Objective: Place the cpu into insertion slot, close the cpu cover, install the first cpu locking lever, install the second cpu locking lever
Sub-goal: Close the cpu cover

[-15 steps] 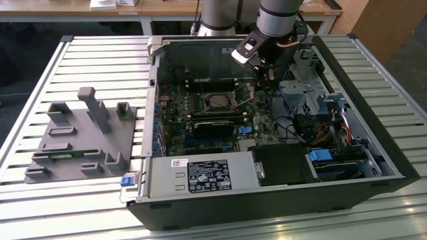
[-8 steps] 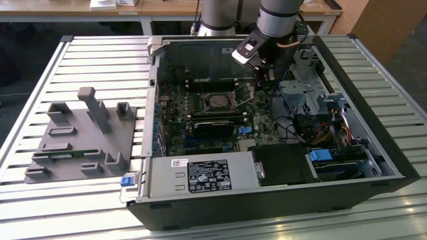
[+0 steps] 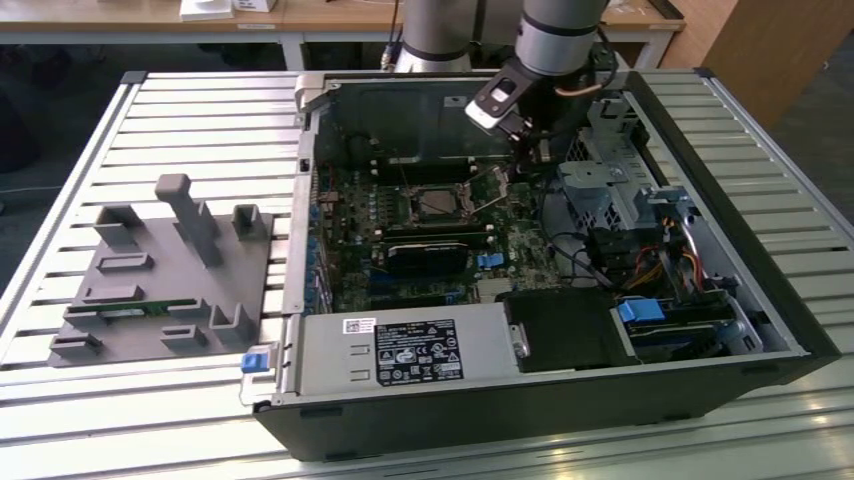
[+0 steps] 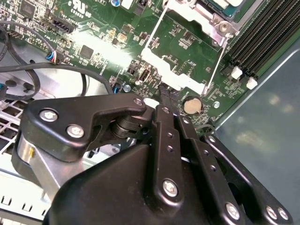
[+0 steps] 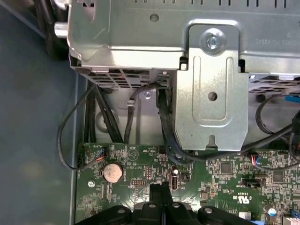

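- Exterior view: the computer case [image 3: 747,300] lies open on the slatted tabletop [image 3: 174,130]. The cpu [image 3: 438,206] appears seated flat in the socket [image 3: 412,207]. The pincer [image 3: 531,160] hangs just beside the socket.
- Second wrist view: the pincer's [image 4: 165,93] jaws are drawn narrow, with the tips at the free edge of the cpu cover [image 4: 174,76], which is swung open away from the socket. I cannot tell whether they pinch it. The cover looks like a thin, stiff, light, slick plate on a hinge, probably best driven at that free edge.
- First wrist view: the drive cage [image 5: 211,93] and cables [image 5: 164,126] crowd the side beyond the socket, leaving little room there.
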`<act>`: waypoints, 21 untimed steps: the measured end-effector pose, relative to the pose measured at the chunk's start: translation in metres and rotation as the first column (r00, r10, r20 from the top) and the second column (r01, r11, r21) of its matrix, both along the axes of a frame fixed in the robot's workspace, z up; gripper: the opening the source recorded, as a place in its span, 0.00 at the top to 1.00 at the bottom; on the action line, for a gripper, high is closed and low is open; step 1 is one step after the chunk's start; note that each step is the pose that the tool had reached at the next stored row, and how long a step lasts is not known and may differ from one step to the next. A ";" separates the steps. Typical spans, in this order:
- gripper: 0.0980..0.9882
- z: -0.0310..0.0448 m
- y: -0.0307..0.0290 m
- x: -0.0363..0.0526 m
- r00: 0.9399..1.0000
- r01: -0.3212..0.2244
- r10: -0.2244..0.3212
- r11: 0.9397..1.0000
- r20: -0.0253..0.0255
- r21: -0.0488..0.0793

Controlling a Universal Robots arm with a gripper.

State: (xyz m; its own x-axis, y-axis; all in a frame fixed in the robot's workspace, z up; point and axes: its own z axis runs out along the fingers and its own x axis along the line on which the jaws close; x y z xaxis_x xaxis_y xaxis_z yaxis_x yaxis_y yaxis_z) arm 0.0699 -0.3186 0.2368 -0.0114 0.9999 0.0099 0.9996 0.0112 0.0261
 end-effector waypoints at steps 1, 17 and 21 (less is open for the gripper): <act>0.99 0.0000 0.0000 -0.0010 1.000 0.000 0.000 1.000 0.000 0.000; 0.99 -0.0003 0.0001 -0.0118 1.000 0.000 0.000 1.000 0.000 0.000; 0.99 -0.0003 0.0001 -0.0147 1.000 0.000 0.000 1.000 0.000 0.000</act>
